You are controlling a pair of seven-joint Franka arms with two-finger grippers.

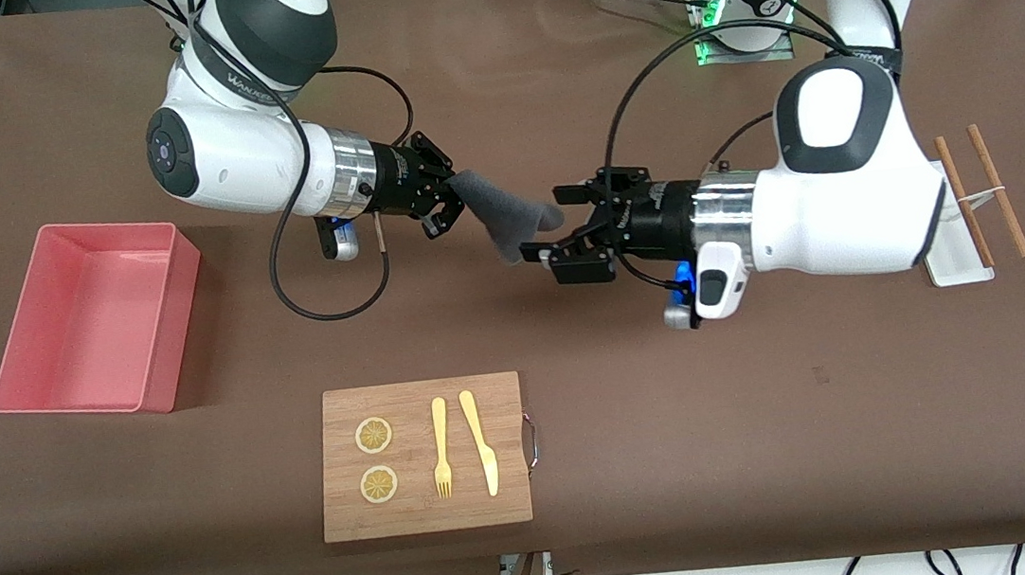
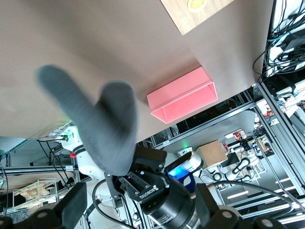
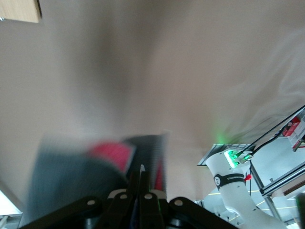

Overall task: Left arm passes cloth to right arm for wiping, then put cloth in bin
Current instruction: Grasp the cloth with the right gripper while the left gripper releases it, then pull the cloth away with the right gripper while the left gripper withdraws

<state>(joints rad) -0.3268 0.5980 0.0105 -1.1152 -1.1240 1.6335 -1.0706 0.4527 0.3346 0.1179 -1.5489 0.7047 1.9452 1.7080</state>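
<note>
Brown-covered table, cables trailing off its edge. Salmon-pink rectangular plastic bin sitting at the right arm's end. Right hand is clenching one end of the small dark grey fuzzy cloth, held above the table. Left hand is spread open around the other end, released. Cloth's long axis is running hand to hand; bin lies nearer the right arm.
</note>
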